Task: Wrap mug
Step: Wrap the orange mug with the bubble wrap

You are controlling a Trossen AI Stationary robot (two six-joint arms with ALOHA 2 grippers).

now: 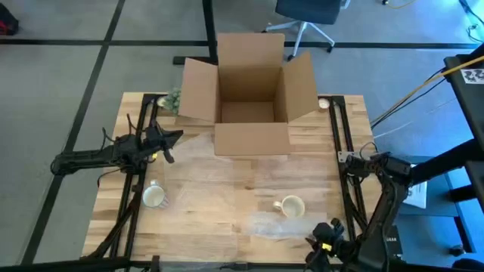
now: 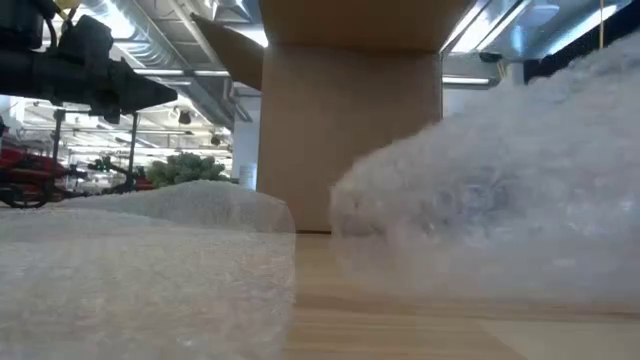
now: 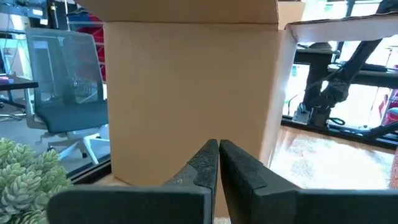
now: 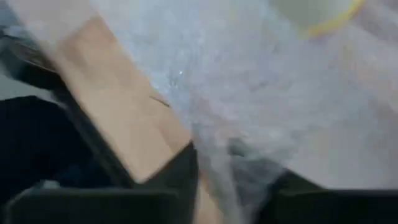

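High view, no readable writing anywhere, right pincer (image 1: 321,243) lower right pinching bubble wrap (image 1: 276,224) beside mug (image 1: 290,205), left pincer (image 1: 171,146) pressed together mid-left by cardboard box (image 1: 246,94).

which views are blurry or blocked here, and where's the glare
Low view: bubble wrap close to the lens fills the foreground, soft and out of focus; ceiling lights glare brightly behind the cardboard box. Right wrist view: smeared throughout, wrap and a mug's edge barely readable. Left wrist view: sharp, with the box filling most of it. High view: evenly lit, though the wrap is hard to see against the wood.
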